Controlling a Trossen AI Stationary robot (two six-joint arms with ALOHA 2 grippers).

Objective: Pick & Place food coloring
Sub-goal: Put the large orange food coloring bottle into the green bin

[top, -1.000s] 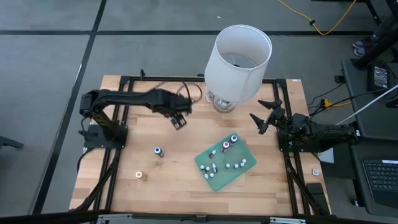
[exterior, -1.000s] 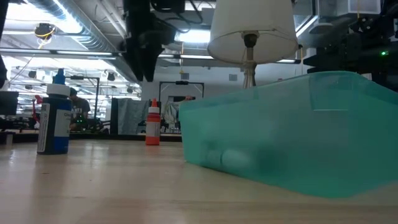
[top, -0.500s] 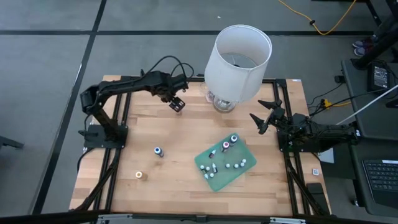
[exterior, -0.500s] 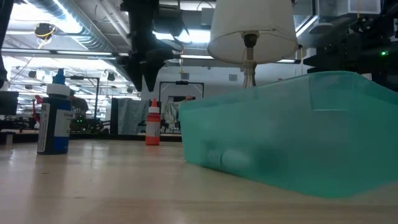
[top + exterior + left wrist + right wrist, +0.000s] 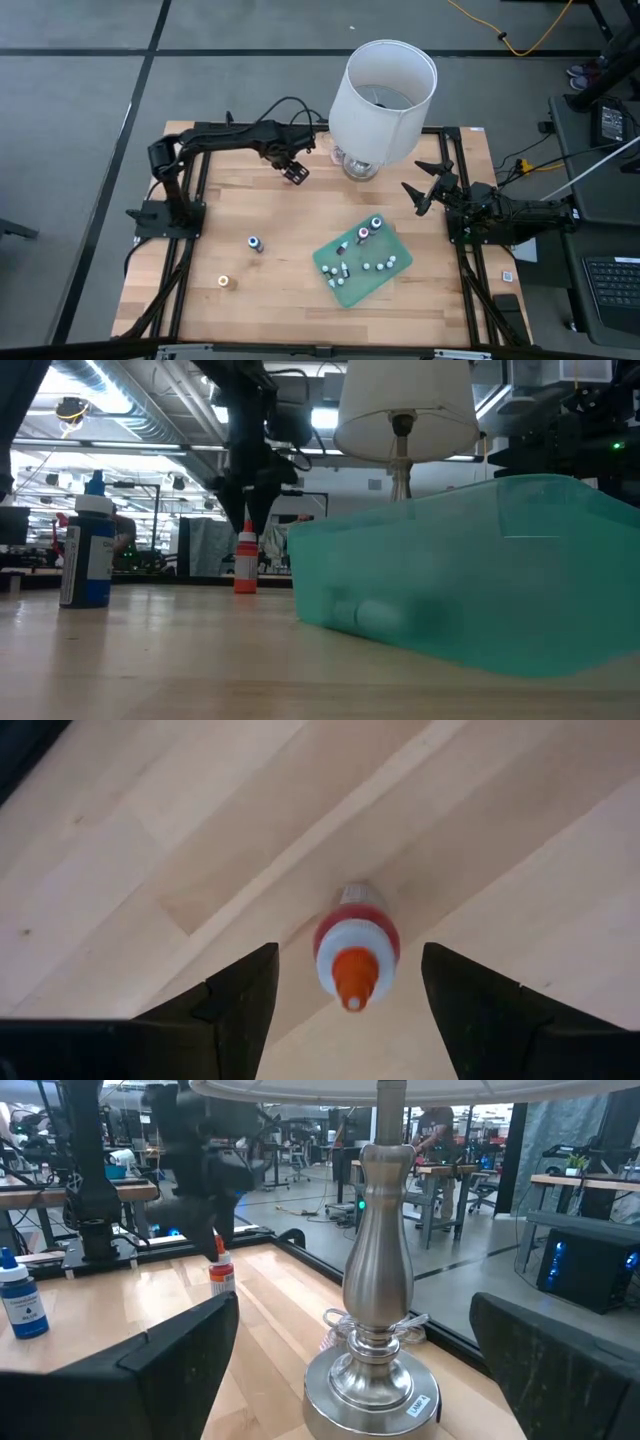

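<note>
Left gripper [image 5: 345,1010], jaws apart, hovers directly over the small upright red-and-white bottle with orange tip [image 5: 355,945] near the steel-based white-shaded lamp [image 5: 378,95]; nothing held. Risk: an off-centre descent tips the bottle, apparently close to the lamp base. Right gripper [image 5: 422,188] waits open beyond the lamp.

More than ten bottles [image 5: 256,243], one lamp [image 5: 382,90]
</note>
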